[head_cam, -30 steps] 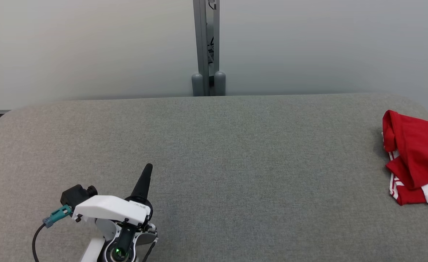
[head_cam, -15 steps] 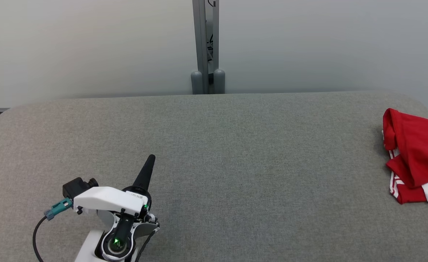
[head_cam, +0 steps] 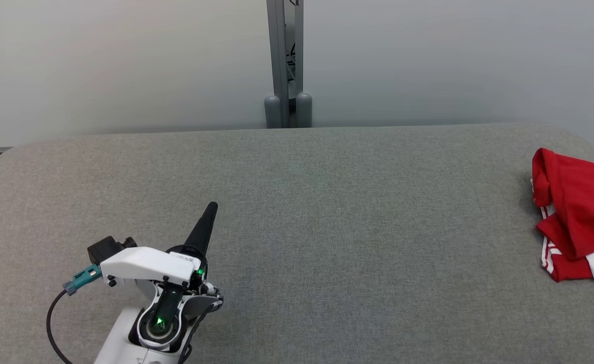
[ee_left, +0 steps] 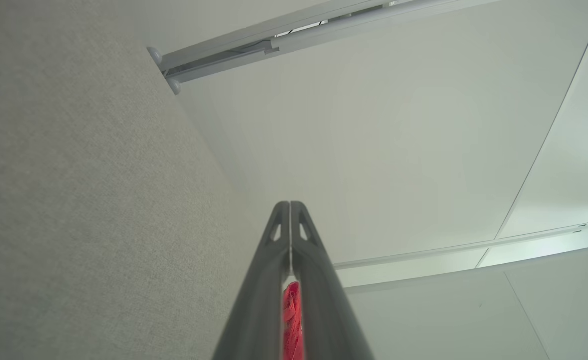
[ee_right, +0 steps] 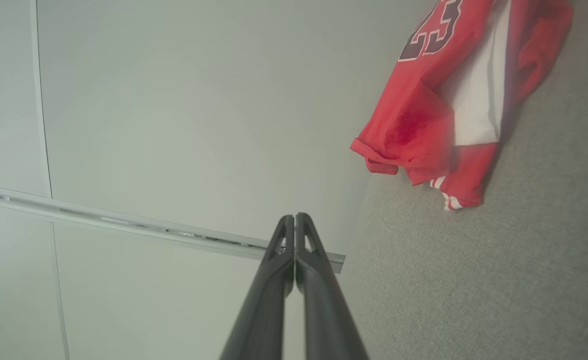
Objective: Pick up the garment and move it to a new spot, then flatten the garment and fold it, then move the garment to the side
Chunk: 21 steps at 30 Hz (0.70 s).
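This looks like a robotics lab or test booth, not a home. A broad table (head_cam: pixel 327 227) with rounded corners, covered in plain grey woven fabric, stands against bare, pale partition panels (head_cam: pixel 125 65). The panels meet at a grey metal post (head_cam: pixel 281 60) with two rounded caps (head_cam: pixel 304 108) at its foot. In the right wrist view a metal rail (ee_right: pixel 123 222) runs between the panels. A teal connector (head_cam: pixel 82 280) and a looped black cable (head_cam: pixel 48 323) hang exposed from the white robot arm (head_cam: pixel 145 263).

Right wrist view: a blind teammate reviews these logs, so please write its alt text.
A crumpled red garment with a white panel and the number 23 lies on the grey table, upper right. The right gripper, shut and empty, rises from the bottom centre before a pale wall.
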Motion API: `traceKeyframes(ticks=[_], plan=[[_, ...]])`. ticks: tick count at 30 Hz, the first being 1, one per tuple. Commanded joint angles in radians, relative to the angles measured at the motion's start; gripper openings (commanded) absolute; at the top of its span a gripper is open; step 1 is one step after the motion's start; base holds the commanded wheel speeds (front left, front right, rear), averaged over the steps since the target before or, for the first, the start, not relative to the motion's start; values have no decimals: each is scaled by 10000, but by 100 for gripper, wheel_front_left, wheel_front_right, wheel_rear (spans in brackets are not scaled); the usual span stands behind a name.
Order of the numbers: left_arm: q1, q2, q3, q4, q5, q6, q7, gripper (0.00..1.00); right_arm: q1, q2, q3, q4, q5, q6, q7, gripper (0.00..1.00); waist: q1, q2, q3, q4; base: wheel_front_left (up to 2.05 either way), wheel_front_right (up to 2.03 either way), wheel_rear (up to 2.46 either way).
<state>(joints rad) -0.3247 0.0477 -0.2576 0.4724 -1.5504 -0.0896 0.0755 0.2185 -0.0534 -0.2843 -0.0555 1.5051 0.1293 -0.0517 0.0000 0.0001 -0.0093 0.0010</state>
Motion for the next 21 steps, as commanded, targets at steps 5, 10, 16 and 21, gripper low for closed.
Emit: traceKeyframes(ticks=[5, 10, 16, 21], plan=[[-416, 37, -19, 99, -485, -171, 134, 0, 126, -8, -160, -179, 528, 23, 113, 0, 0, -1, 32, -6, 0, 0, 0], [-517, 40, -38, 196, -816, -244, 237, 0, 179, -2, -232, -223, 926, 23, 194, 0, 0, -1, 63, -12, 0, 0, 0], [-684, 41, -56, 305, -1217, -329, 348, 0, 238, 9, -329, -279, 1358, 24, 254, 0, 0, -1, 100, -19, 0, 0, 0], [-829, 43, -72, 392, -1544, -394, 439, 0, 300, 18, -419, -342, 1728, 24, 321, 0, 0, -1, 132, -25, 0, 0, 0]])
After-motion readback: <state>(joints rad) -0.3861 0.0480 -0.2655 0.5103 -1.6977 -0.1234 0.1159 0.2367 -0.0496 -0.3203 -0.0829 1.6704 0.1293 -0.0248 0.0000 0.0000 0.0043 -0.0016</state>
